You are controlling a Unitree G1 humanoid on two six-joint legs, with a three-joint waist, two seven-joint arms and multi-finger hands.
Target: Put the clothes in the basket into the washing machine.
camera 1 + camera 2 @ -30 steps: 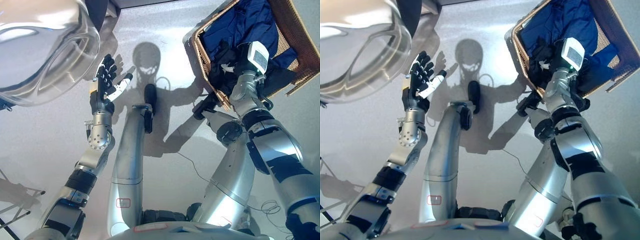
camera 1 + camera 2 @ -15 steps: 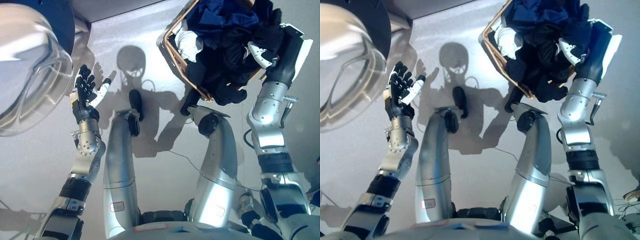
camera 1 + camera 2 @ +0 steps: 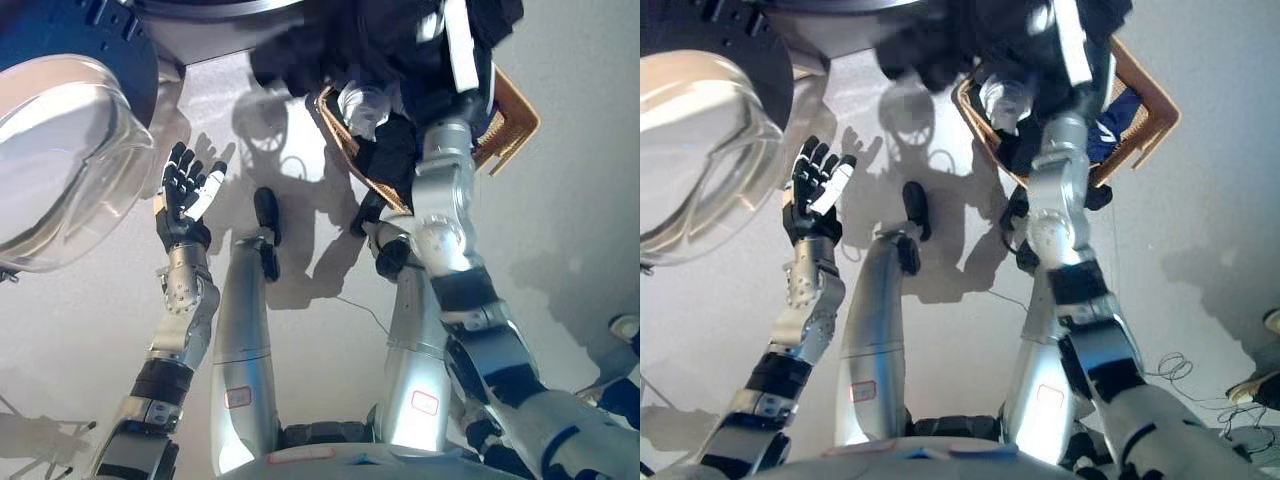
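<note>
The wicker laundry basket (image 3: 510, 120) is seen on the grey floor (image 3: 560, 260) toward the upper right of both views, its tan rim showing past the raised right arm. A bundle of dark clothes (image 3: 330, 45), black and navy, is lifted above the basket and stretches across the top edge of the views, from over the basket's near corner toward the washing machine. More dark fabric (image 3: 1120, 125), with a blue patch, is seen inside the basket behind the arm. A pale, rounded piece (image 3: 362, 102) is seen at the basket's near rim, just beside the arm; what it is cannot be told.

The right hand (image 3: 455, 40) is raised into the bundle at the top of the views. Its fingers are buried in the dark cloth, closed on it.

The left hand (image 3: 186, 195) is held up at the left, palm facing the camera, fingers spread and straight, touching nothing. It is placed just beside the transparent round door (image 3: 65, 160) of the washing machine, which stands swung open at the upper left. The machine's dark front (image 3: 75, 25) is seen above the door at the top left corner.
</note>
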